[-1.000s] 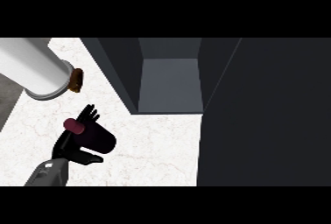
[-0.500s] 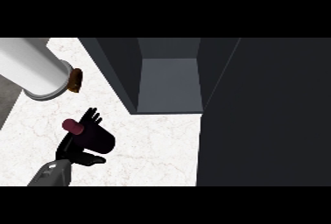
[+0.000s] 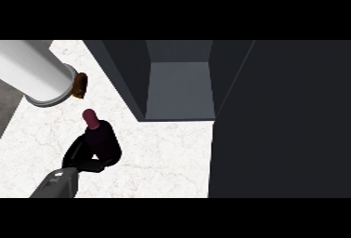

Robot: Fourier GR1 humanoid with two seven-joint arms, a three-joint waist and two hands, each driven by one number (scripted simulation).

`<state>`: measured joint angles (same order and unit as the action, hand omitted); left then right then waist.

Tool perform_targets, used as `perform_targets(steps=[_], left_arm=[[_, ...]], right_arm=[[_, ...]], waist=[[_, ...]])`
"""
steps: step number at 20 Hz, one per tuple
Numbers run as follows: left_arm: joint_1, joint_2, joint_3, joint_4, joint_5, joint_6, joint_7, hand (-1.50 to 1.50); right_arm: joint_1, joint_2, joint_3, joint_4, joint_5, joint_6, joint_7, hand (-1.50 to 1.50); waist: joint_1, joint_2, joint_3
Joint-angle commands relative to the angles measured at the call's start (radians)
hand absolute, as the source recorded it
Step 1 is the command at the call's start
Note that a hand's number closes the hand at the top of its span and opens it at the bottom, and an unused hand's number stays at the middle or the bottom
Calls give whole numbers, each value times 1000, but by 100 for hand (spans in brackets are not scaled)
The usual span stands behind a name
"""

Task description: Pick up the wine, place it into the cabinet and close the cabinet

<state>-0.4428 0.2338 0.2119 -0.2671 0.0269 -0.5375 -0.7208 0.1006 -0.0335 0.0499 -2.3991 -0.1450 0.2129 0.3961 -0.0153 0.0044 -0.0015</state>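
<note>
One hand in view, and it's got the wine.

I see my left hand (image 3: 87, 155) low on the left with its fingers curled round the wine (image 3: 100, 135) — the dark bottle sits in the grasp over the white bench (image 3: 165, 153), its long axis running up and a bit left, maroon cap end away from me. The open cabinet (image 3: 179, 88) lies up and to the right of the bottle, grey floor showing, near wall edge between bottle and opening. Its dark door (image 3: 281, 121) fills the right side. I reckon open bench lies between — just mind that wall and the white cylinder (image 3: 34, 74) at upper left. Right hand isn't showing.
</note>
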Motion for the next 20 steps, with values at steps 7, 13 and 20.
perform_targets(steps=[7, 13, 20], left_arm=[[96, -26, -13, -6, -10, -42, -197, 150], [290, -128, 7, -137, 41, 136, -278, 150], [354, -167, -19, -339, 95, 124, -226, 150]], right_arm=[[61, -8, -34, 46, 7, 46, -93, -150], [-5, -12, -54, 13, -17, 0, -10, -150], [-60, -20, -72, 44, -34, -12, 19, -150]], waist=[[4, -2, 1], [26, -8, 2], [24, -7, 2]])
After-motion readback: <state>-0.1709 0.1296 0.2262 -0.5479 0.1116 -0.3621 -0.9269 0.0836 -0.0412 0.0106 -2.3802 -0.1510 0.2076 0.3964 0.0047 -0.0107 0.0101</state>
